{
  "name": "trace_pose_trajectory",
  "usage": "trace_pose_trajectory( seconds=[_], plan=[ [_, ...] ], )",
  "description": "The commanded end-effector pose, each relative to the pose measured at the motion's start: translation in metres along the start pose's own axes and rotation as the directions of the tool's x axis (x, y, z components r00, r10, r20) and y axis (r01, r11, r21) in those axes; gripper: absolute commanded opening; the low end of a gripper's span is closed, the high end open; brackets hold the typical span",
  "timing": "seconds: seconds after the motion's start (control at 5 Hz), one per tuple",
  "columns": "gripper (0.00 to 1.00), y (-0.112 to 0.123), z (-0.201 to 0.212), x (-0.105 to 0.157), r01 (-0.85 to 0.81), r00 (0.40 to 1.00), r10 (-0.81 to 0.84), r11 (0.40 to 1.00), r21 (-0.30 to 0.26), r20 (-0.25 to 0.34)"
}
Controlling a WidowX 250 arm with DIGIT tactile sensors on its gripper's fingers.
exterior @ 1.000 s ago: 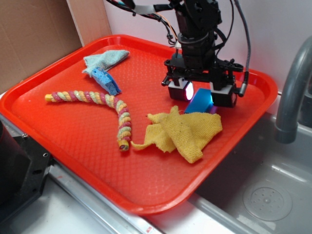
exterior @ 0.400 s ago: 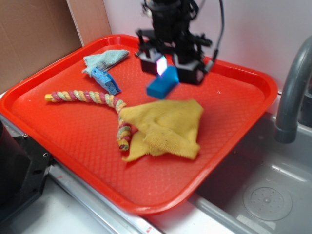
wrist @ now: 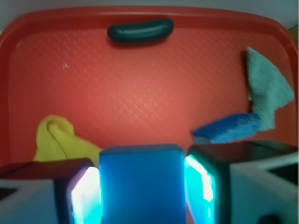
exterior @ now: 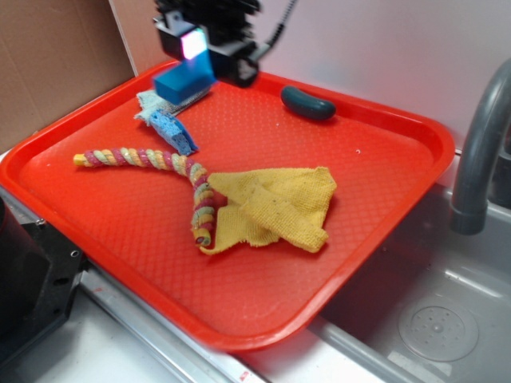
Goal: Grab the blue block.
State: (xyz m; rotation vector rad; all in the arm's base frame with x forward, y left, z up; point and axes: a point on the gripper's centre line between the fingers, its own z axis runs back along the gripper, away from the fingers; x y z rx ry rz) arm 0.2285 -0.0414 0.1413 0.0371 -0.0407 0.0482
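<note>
The blue block hangs in the air above the far left corner of the red tray, clamped between my gripper's two pads. In the wrist view the same blue block fills the gap of the gripper, and both glowing pads press against its sides. The block sits just above the pale teal cloth and the blue sponge wedge.
A striped rope curves across the tray's left half. A crumpled yellow cloth lies near the middle. A dark teal oblong piece rests by the far rim. A grey faucet and sink stand to the right.
The gripper carried the blue block from the tray's right middle up and left to the far left corner. The yellow cloth shifted left and the dark teal piece came into view.
</note>
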Motion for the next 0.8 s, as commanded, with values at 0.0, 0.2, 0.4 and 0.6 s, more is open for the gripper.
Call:
trace_pose_trajectory(
  seconds=[0.0,0.2,0.4,0.6],
  plan=[
    [0.0,0.037,0.051,-0.023,-0.108,0.994,0.108,0.992,-0.058,0.008],
    [0.0,0.036,0.06,-0.027,-0.108,0.994,0.109,0.993,-0.047,0.0],
    [0.0,0.034,0.071,-0.035,-0.127,0.992,0.127,0.992,-0.022,0.004],
    [0.0,0.031,0.064,-0.032,-0.135,0.99,0.136,0.991,0.013,-0.042]
  ],
)
